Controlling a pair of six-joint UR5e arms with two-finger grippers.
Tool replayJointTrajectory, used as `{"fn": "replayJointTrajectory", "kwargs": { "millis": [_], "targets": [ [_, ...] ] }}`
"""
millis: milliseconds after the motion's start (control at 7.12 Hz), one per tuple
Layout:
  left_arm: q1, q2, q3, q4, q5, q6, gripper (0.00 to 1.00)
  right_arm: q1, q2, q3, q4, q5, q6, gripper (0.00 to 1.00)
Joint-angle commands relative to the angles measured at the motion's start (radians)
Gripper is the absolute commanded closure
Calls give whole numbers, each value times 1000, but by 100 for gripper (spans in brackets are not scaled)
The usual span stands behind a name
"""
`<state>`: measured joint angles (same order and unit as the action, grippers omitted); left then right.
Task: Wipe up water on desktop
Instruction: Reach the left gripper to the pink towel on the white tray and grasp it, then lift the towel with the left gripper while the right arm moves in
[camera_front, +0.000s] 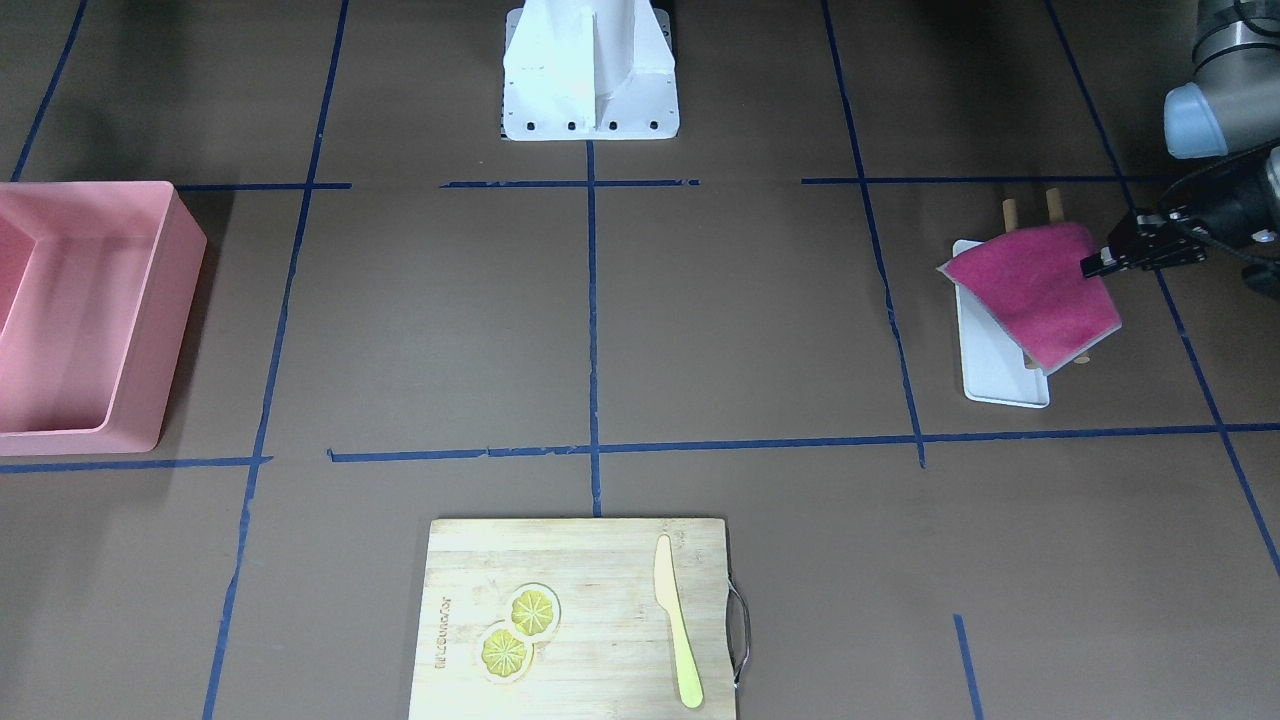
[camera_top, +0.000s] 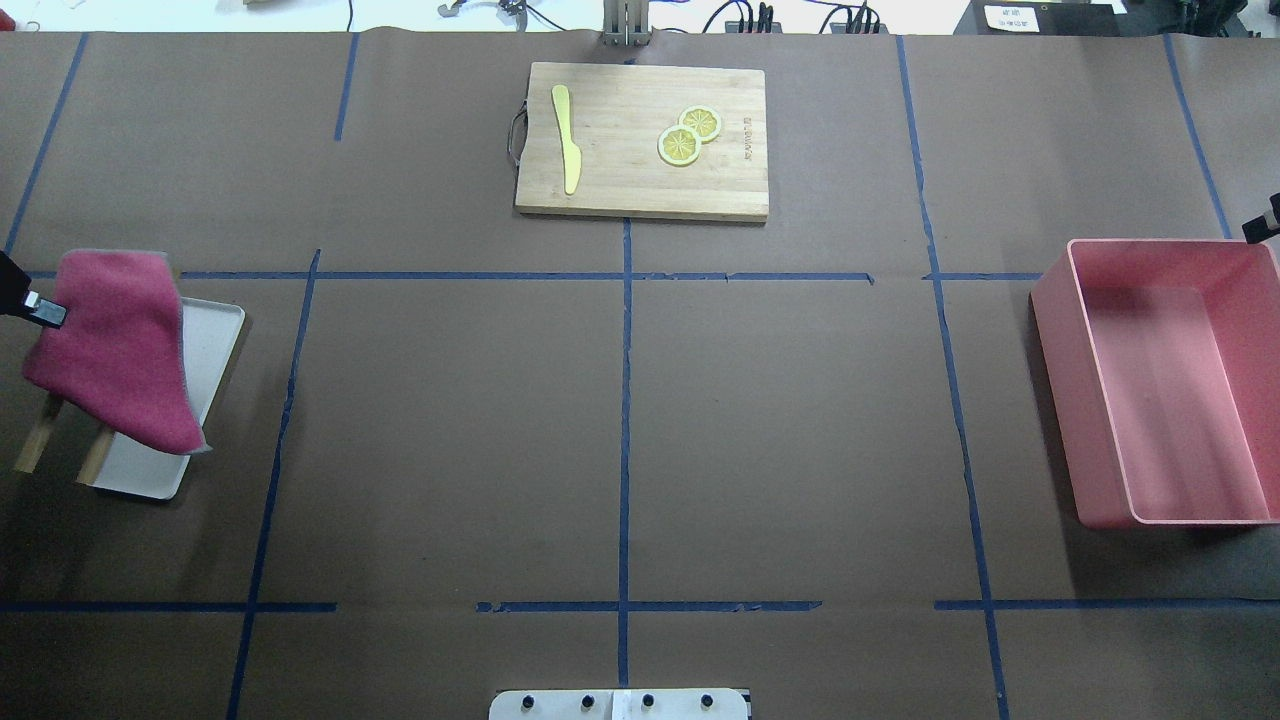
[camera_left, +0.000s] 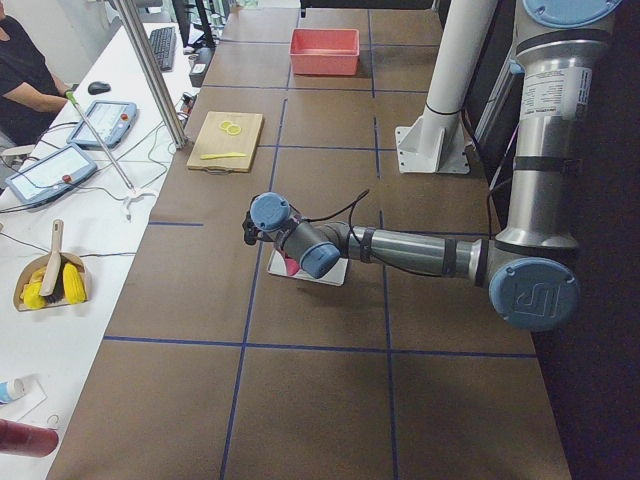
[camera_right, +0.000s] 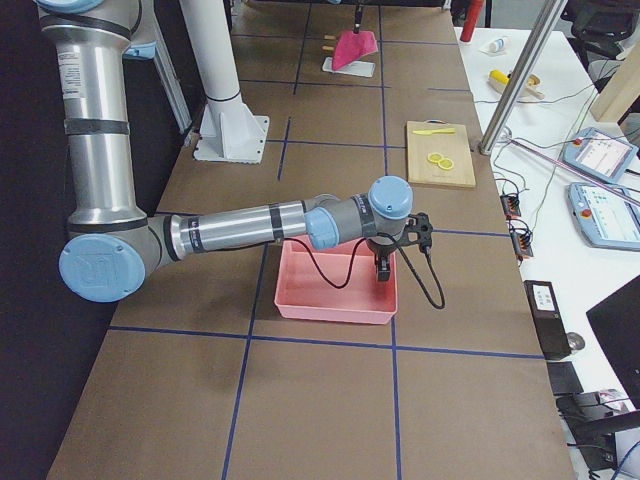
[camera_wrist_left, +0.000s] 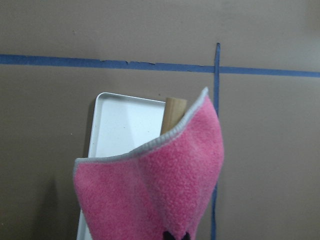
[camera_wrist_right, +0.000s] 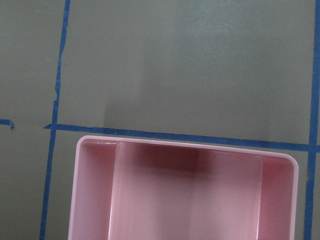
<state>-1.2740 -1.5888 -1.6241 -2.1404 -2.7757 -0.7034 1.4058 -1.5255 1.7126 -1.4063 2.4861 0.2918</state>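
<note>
The desktop (camera_top: 450, 420) is a matte brown top with blue tape lines; I see no water on it in any view. My left gripper (camera_front: 1095, 265) is shut on one edge of a pink cloth (camera_front: 1035, 290) and holds it lifted, draped over a white tray (camera_front: 985, 370) and two wooden pegs (camera_front: 1010, 212). The cloth (camera_top: 115, 350) hangs at the overhead view's left edge, and in the left wrist view (camera_wrist_left: 165, 190) it fills the lower middle. My right gripper (camera_right: 383, 272) hovers over the pink bin (camera_right: 335, 305); it is open.
A bamboo cutting board (camera_top: 620, 180) with a yellow knife (camera_top: 567, 140) and two lemon slices (camera_top: 688, 135) lies at the far middle edge. The pink bin (camera_top: 1060, 400) stands at the right end. The white arm base (camera_front: 590, 90) is on the robot's side.
</note>
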Motion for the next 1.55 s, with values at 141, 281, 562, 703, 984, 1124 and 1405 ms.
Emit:
{"fn": "replayJointTrajectory", "kwargs": {
  "millis": [141,281,562,703,984,1124,1405],
  "targets": [
    [-76,-107,-38,85,-82,-147,100,-86,14,21,158,-1,193,0],
    [-76,-169,-63,86,-82,-297,100,-149,37,44,232,-10,325,0],
    [-53,-285,-63,86,-44,-560,100,-217,68,140,254,-66,418,0],
    [-16,-316,-62,86,-10,-659,100,-310,85,201,254,-138,508,0],
    [91,-422,-48,88,124,-892,100,-454,253,215,254,-223,704,0],
    [149,-453,-46,88,204,-979,100,-570,327,235,253,-387,725,0],
    [253,-503,-48,88,342,-1103,100,-745,415,260,253,-681,707,0]
  ]
}}
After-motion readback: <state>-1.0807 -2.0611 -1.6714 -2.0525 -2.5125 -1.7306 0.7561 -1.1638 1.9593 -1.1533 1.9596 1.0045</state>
